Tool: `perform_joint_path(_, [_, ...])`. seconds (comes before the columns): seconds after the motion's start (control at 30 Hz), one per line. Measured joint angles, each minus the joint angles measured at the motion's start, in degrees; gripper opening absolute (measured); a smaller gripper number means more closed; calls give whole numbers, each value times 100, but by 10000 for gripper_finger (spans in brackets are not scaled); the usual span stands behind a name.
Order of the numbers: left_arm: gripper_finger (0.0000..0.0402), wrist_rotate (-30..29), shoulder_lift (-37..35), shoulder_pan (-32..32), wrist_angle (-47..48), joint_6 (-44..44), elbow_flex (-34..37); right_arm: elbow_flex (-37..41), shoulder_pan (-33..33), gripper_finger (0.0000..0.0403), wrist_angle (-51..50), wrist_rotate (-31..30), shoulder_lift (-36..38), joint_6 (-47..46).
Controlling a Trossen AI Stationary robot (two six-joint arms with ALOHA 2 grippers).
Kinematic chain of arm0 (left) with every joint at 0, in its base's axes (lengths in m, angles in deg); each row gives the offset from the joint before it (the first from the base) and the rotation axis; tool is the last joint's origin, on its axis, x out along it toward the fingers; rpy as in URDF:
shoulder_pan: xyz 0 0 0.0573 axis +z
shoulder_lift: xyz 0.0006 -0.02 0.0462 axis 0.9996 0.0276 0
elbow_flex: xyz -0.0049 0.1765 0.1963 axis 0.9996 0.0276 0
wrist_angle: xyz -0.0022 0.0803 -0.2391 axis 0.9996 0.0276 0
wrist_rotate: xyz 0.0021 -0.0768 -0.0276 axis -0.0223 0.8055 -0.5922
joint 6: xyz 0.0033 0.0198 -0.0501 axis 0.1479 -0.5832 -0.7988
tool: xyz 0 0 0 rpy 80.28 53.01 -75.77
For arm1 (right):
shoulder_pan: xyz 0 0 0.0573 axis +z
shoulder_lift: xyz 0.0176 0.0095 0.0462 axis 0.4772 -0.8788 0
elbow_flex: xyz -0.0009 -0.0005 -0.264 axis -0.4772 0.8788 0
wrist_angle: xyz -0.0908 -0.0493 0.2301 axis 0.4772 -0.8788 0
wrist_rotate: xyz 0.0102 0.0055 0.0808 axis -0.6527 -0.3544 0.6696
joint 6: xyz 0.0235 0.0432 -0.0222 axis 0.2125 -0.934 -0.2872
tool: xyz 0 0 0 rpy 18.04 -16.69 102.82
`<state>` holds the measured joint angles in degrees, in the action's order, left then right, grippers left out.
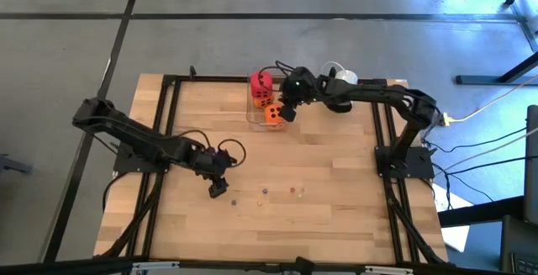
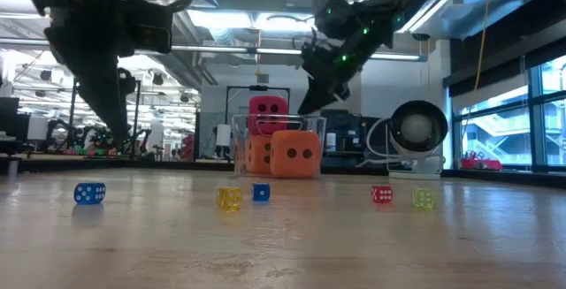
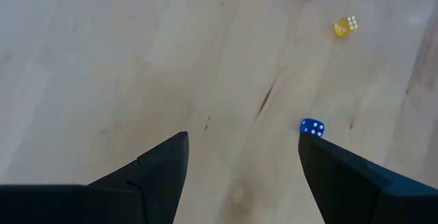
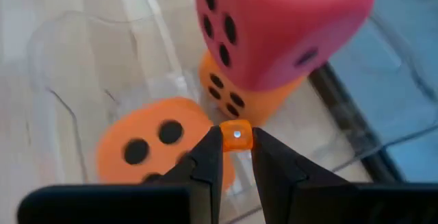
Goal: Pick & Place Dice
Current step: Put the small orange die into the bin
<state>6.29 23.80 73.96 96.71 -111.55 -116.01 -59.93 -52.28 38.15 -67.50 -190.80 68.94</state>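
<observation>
Wooden table (image 1: pixel 336 174) seen from above: my right tool (image 1: pixel 288 112) hangs over the clear container (image 1: pixel 255 112). Its wrist view shows it pinching a tiny orange die (image 4: pixel 237 136) (big red die (image 4: pixel 274 25) just beyond). My left tool (image 3: pixel 239 166) gapes, small blue die (image 3: pixel 311 127) beside one finger.

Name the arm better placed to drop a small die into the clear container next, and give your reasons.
Right. The right gripper is shut on a tiny orange die above the clear container holding the big dice. The left gripper is open and empty over the table near a small blue die.
</observation>
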Motion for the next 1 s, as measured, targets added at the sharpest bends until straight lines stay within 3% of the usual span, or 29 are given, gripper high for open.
perform_joint_path(0.27, [269,-218,656,-275,-510,10,0,0,-343,67,142,532,-306,-333])
perform_joint_path(0.47, [269,-213,1018,-434,-512,16,-1,-1,-321,67,137,572,-474,-285])
perform_joint_path(0.87, [269,-217,1089,-540,-517,13,0,-2,38,68,85,972,-262,39])
perform_joint_path(1.0, [269,-339,1089,-540,-520,28,0,-2,217,68,26,606,-334,298])
